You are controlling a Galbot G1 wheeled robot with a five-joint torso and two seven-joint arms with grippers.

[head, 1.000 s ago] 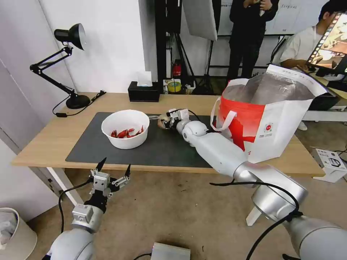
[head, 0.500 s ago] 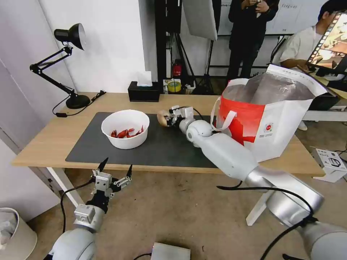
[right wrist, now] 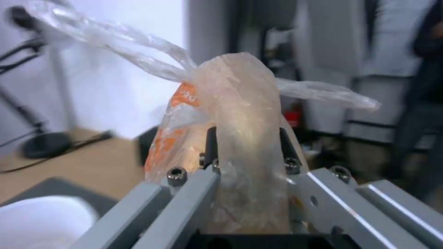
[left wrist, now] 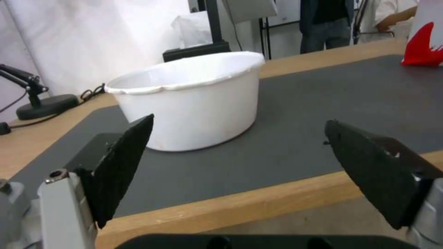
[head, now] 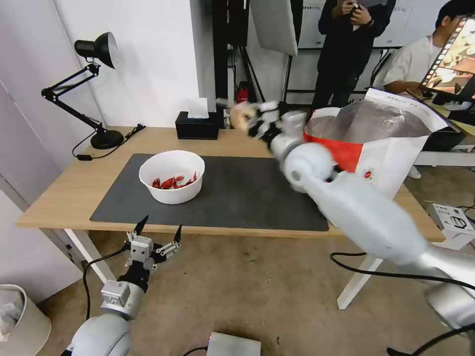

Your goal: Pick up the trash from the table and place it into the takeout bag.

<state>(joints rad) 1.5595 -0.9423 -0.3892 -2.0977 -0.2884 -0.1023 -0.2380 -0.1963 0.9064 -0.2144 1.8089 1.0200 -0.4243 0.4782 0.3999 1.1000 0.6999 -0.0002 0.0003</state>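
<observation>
Though motion-blurred, right gripper (head: 247,118) jaws clamp bagged beige lump (right wrist: 240,114); left gripper (head: 156,231) jaws wide, empty.

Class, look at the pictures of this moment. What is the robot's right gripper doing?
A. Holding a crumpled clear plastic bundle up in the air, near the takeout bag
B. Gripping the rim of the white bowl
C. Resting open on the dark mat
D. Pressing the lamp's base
A: the right gripper is shut on the plastic bundle, raised above the table beside the takeout bag.
</observation>
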